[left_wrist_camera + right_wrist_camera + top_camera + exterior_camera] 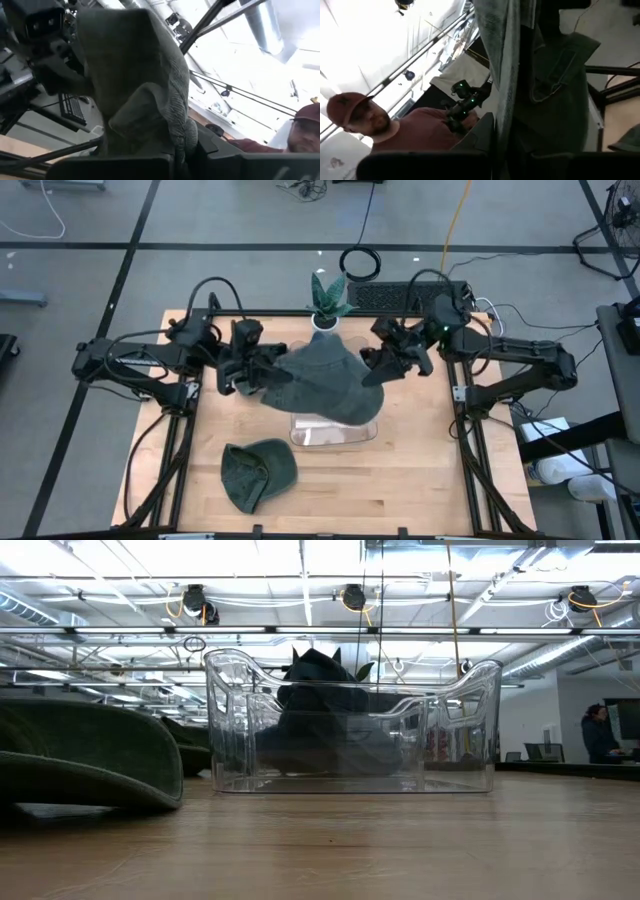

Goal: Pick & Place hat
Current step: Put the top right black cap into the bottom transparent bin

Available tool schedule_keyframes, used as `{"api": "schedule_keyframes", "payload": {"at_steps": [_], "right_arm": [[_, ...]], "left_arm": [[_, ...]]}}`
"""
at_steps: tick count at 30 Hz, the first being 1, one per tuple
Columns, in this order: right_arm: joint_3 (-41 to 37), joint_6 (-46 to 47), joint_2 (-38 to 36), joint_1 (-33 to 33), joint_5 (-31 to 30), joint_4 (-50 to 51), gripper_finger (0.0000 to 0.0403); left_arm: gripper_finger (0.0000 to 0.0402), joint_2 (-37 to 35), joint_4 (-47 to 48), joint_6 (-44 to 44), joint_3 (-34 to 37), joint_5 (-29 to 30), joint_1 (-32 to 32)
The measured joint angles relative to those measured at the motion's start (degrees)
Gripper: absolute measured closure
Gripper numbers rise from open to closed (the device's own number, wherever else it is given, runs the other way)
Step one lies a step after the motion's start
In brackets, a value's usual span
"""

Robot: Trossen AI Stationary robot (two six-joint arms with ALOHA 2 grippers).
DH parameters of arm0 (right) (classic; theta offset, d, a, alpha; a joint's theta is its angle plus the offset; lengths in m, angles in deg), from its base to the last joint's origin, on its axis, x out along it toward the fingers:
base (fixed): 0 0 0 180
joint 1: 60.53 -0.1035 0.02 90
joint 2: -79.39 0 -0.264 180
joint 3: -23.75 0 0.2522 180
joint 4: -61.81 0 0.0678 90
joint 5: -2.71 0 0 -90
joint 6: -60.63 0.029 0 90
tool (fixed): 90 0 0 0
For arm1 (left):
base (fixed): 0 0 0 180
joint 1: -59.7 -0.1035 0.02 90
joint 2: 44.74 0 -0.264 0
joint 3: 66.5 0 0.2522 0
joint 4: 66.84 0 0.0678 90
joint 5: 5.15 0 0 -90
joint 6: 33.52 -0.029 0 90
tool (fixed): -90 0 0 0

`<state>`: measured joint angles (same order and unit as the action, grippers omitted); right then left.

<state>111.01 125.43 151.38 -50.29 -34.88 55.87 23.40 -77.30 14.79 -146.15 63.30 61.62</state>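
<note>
A dark grey-green hat [325,378] is held up between both grippers above a clear plastic bin [335,432]. My left gripper [268,375] is shut on the hat's left edge and my right gripper [372,372] is shut on its right edge. In the low view another dark hat [318,705] shows through the bin [350,772]. A second green hat [258,473] lies with its brim flat on the table, nearer than the bin, and shows in the low view [80,755]. My left gripper pinches the hat's crown at its left edge [181,142] between its two fingers, coming level from the table's left. The cloth bunches in folds at the hold and the hat spreads away toward the other arm. My right gripper pinches the hat's right brim edge [504,117] between its two fingers, coming level from the table's right. The cloth stands edge-on in the hold, with the crown beyond it.
A potted plant [328,300] stands at the far edge behind the bin, with a keyboard [405,295] beside it. A person in a red cap [365,117] shows in the room beyond. Bare wood lies near the front right of the table [400,490].
</note>
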Motion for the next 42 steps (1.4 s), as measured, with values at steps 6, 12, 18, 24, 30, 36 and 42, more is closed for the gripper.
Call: {"api": "schedule_keyframes", "payload": {"at_steps": [6, 12, 18, 24, 30, 36, 42], "right_arm": [[0.0, -0.19, -1.92, 5.81, 2.87, -0.19, 0.0389], [0.0, -0.61, -2.21, 9.59, 7.38, -0.15, 0.0384], [0.0, -1.11, -2.25, 9.68, 9.57, -0.03, 0.0305], [0.0, 0.2, -2.25, 12.64, 13.93, -0.07, 0.0206], [0.0, -0.05, -2.44, 19.6, 18.51, 3.55, 0.0164], [0.0, -4.04, -3.49, 27.47, 19.69, 3.74, 0.0174], [0.0, -8.51, -5.46, 33.2, 19.43, 2.01, 0.0187]], "left_arm": [[0.0389, 0.02, -1.74, -1.2, 0.0, 4.23, 3.15], [0.0389, 0.17, -2.42, -3.46, 0.02, 9.51, 6.41], [0.0389, -0.07, -2.56, -4.87, 0.0, 12.5, 8.07], [0.0389, -0.02, -2.68, -5.11, 0.0, 17.8, 9.73], [0.0389, 0.7, -3.28, -5.23, 0.0, 24.66, 12.0], [0.0389, 0.57, -4.56, -7.06, -0.02, 31.44, 15.49], [0.0389, 1.64, -3.81, -8.1, -0.02, 40.6, 18.47]]}}
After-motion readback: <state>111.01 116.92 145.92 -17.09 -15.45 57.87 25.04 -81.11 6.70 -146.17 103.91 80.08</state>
